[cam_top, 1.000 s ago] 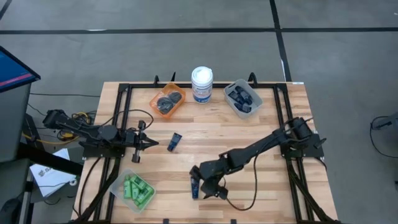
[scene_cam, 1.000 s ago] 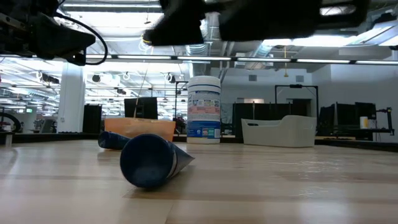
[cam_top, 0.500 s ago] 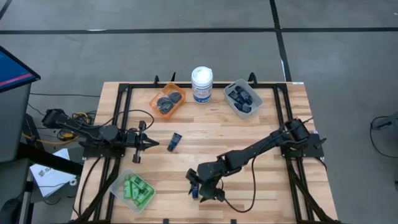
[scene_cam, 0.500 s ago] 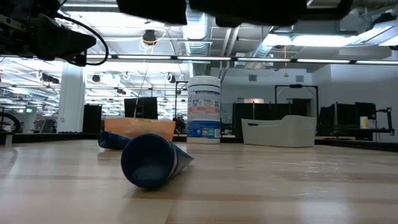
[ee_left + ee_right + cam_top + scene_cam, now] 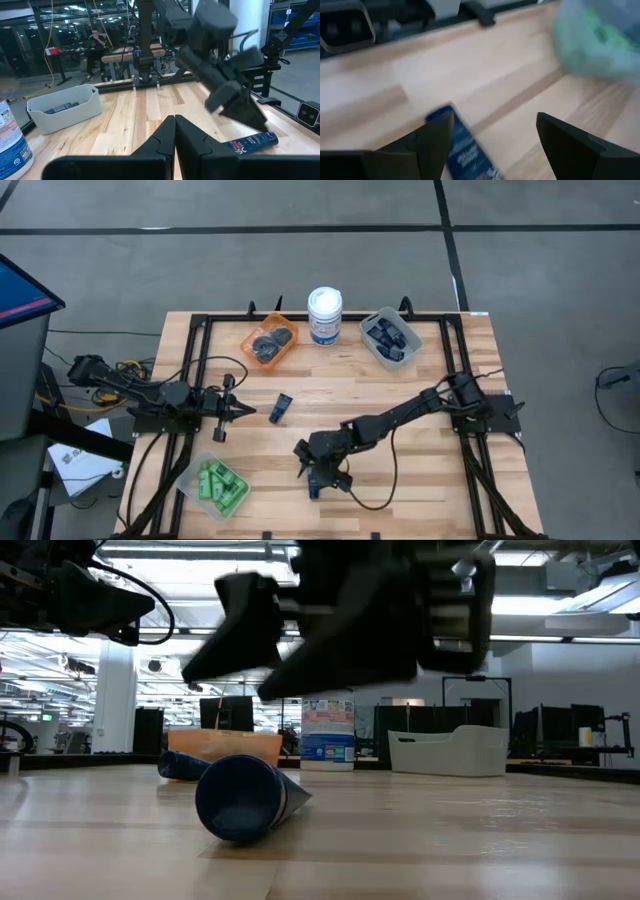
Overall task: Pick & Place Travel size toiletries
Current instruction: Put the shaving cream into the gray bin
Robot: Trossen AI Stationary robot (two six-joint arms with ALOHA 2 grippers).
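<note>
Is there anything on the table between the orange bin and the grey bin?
Yes. In the high view the white tub with a blue label stands upright between the orange bin and the grey bin.

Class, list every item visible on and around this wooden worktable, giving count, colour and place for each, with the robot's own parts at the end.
Dark navy flat tubes loose on the table: two; one near the middle, one at the front under the right arm.
Orange plastic bin: one, back left of centre, holding round dark grey pots.
White tub with blue label: one, back centre.
Grey plastic bin: one, back right, holding dark navy tubes.
Clear plastic bin: one, front left, holding bright green little bottles.
Left gripper: dark, left side, jaws shut.
Right gripper: dark, jaws open over the front tube.
</note>
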